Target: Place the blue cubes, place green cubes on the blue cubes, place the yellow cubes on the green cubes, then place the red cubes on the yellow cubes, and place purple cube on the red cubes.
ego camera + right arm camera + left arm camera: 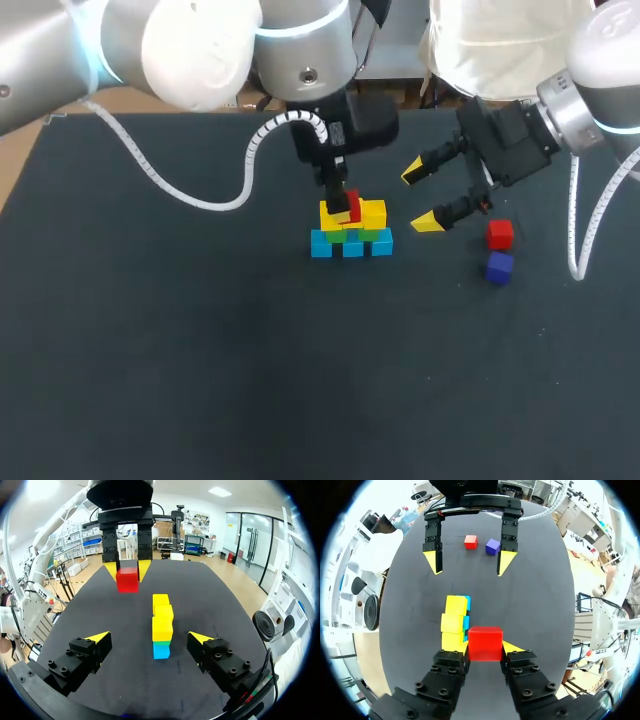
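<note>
The left gripper [485, 651] is closed on a solid red cube [485, 643], with one yellow-tipped finger on each of two opposite faces, which leaves the cube's underside free for seating. In the head view this held cube sits at the top of the stack, over the row of yellow cubes [368, 213]; whether it touches them cannot be determined. The stack stands near the middle of the black table mat [150, 350]: a bottom row of blue cubes [351, 245], green cubes [372, 234] on those, and the yellow cubes above. This order matches the task, so the current step is judged to be placement of a red cube on the yellow layer. The right gripper [420, 196] hangs just beside the stack with its fingers spread wide and nothing between them. This posture is judged to be standby: clear of the left arm's working space, yet near the remaining parts. A second red cube [500, 234] and a purple cube [499, 267] lie on the mat beyond the right gripper, apart from the stack and close together without touching; they are judged reserved for the last steps. Before release, the held cube must be square over the yellow cubes; an offset release may tip it off the row's edge.
</note>
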